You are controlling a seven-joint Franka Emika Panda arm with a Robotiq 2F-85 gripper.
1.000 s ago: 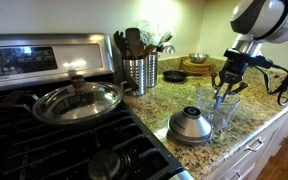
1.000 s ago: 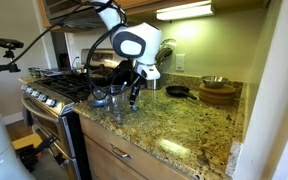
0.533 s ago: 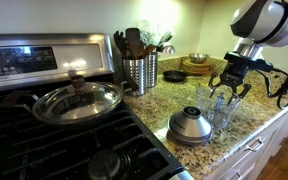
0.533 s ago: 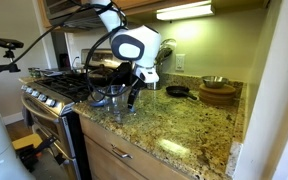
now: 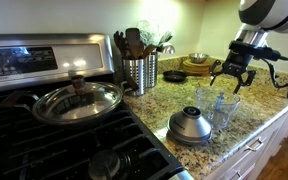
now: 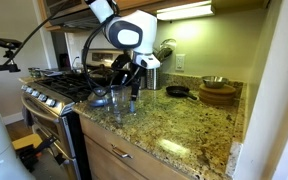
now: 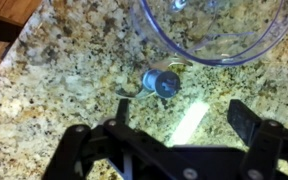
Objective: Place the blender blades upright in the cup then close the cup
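Note:
In the wrist view the clear cup (image 7: pixel 220 50) fills the top, seen from above. The blender blades (image 7: pixel 164 80), a small metal piece with a grey-blue round hub facing up, show just below the cup's wall; they seem to lie on the granite beside the cup. My gripper (image 7: pixel 184 112) stands open and empty above them. In both exterior views the gripper (image 5: pixel 231 82) (image 6: pixel 134 88) hangs a little above the blades, clear of the cup. The silver dome lid (image 5: pixel 189 125) sits on the counter beside the cup, nearer the stove.
A perforated steel utensil holder (image 5: pixel 139 72) with utensils stands behind the lid. A pan with a glass lid (image 5: pixel 76 100) sits on the stove. A dark skillet (image 6: pixel 177 92) and round wooden boards (image 6: pixel 218 94) stand farther along the counter, whose front edge (image 5: pixel 246 140) is close.
The gripper has opened wide and risen out of the cup area. It now holds nothing.

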